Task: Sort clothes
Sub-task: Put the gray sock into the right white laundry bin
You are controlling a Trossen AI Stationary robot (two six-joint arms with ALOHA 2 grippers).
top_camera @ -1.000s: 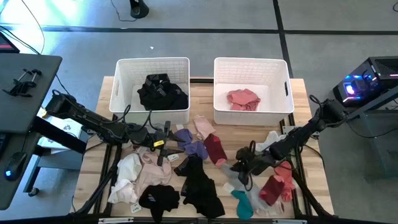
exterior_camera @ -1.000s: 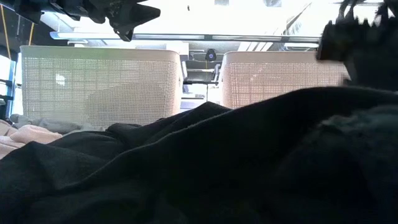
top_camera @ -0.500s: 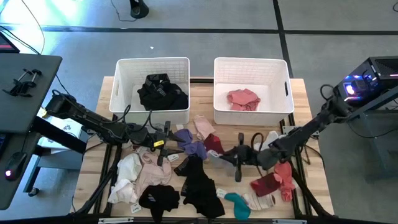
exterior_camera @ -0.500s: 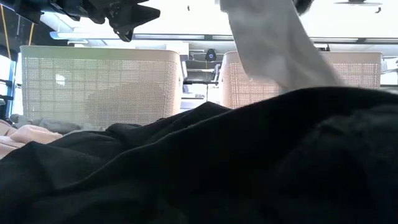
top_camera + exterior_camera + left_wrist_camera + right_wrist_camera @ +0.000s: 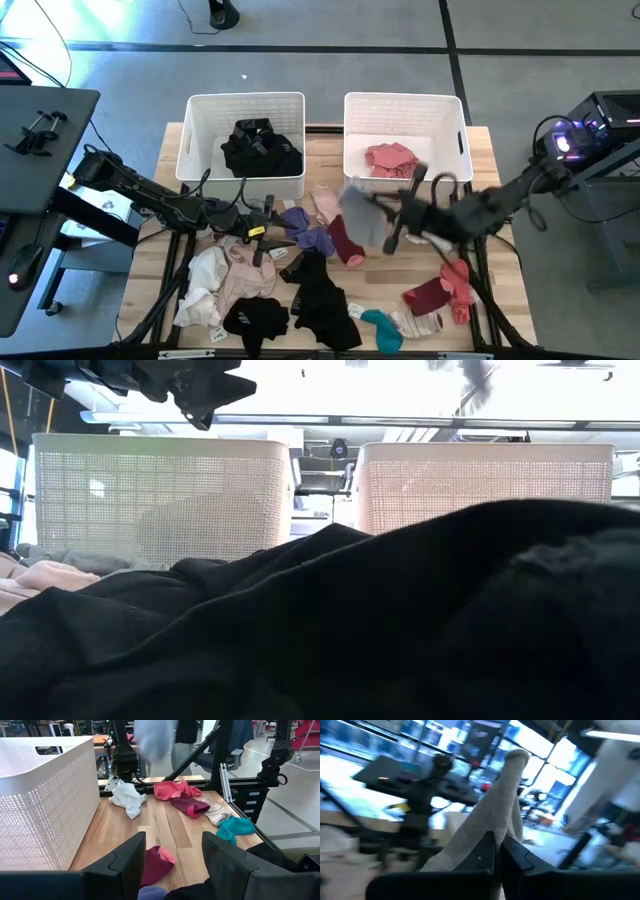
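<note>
Right tool (image 5: 375, 212): you see it from above, blurred, raised over the surface (image 5: 400, 270) just in front of the right bin (image 5: 404, 146); its fingers are pressed together, pinching a grey sock (image 5: 362, 218).
Grey sock: it hangs off the tip of your right tool. Your right wrist view shows the same sock (image 5: 490, 830) rising straight out from between the dark fingers (image 5: 517, 855), a detail the overhead view smears.
Left tool (image 5: 268, 228): it hovers spread and holding nothing beside the lavender garment (image 5: 305, 232). Your left wrist view shows the gap between its two fingers (image 5: 125, 865), with a maroon garment (image 5: 156, 864) lying just beyond it.
Left wrist view, further: past the tool lie a white garment (image 5: 127, 799), a pink piece (image 5: 175, 790), a striped sock (image 5: 216, 811) and a teal sock (image 5: 235, 827), all on the surface; the grey sock (image 5: 152, 737) hangs blurred above them.
Low view: a black garment (image 5: 380, 620) fills most of it, with both bins behind and the left tool (image 5: 215, 390) overhead.
Bins, from above: black clothes (image 5: 258, 148) lie in the left bin (image 5: 245, 140), a pink garment (image 5: 390, 158) in the right bin.
</note>
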